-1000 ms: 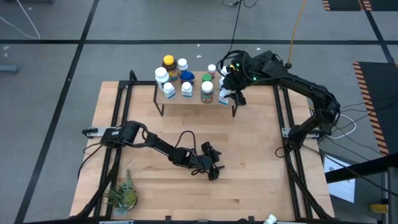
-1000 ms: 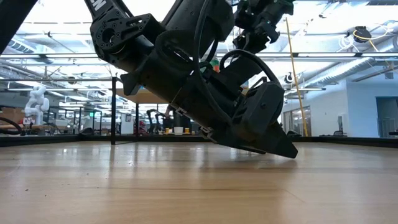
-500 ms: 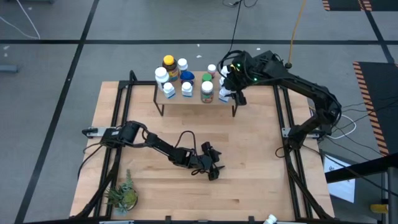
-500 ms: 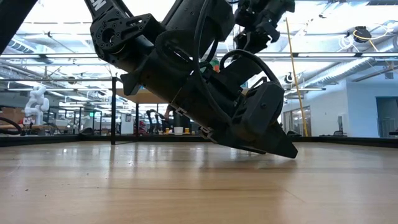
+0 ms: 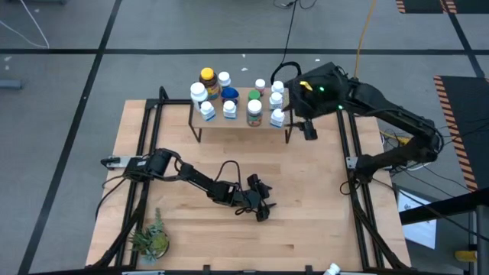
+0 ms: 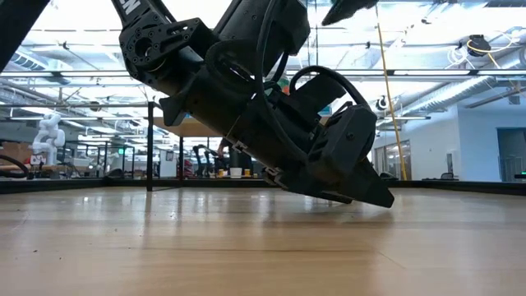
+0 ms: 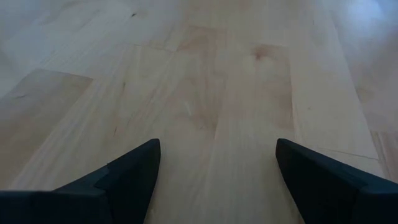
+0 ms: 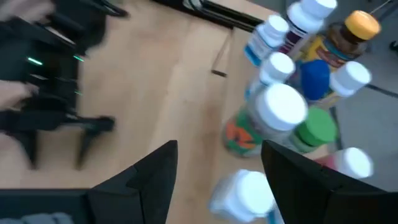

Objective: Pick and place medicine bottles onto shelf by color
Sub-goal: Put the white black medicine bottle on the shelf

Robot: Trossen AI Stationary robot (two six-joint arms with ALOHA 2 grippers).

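The shelf (image 5: pixel 238 122), a light-wood board on black legs, stands at the table's far edge. About a dozen medicine bottles stand on their bases on it: an amber yellow-capped one (image 5: pixel 207 76), a blue one (image 5: pixel 230 95), a green-capped one (image 5: pixel 254 98), a pink-labelled one (image 5: pixel 260 85) and white ones (image 5: pixel 276 117). They also show in the right wrist view (image 8: pixel 283 109). My right gripper (image 5: pixel 308 130) is open and empty, just off the shelf's right end and above it. My left gripper (image 5: pixel 260 208) is open and empty, low over the table's middle (image 7: pixel 214 168).
A small green potted plant (image 5: pixel 150 238) stands at the table's near left corner. Black frame rails (image 5: pixel 348 145) run along the table's left and right sides. The left arm (image 6: pixel 271 107) fills the low view. Bare wood lies between the shelf and the left gripper.
My right gripper has drawn back from the white bottles at the shelf's right end toward the table's right edge and has risen, nearly out of the low view. The bottles stand as before. My left arm has kept still.
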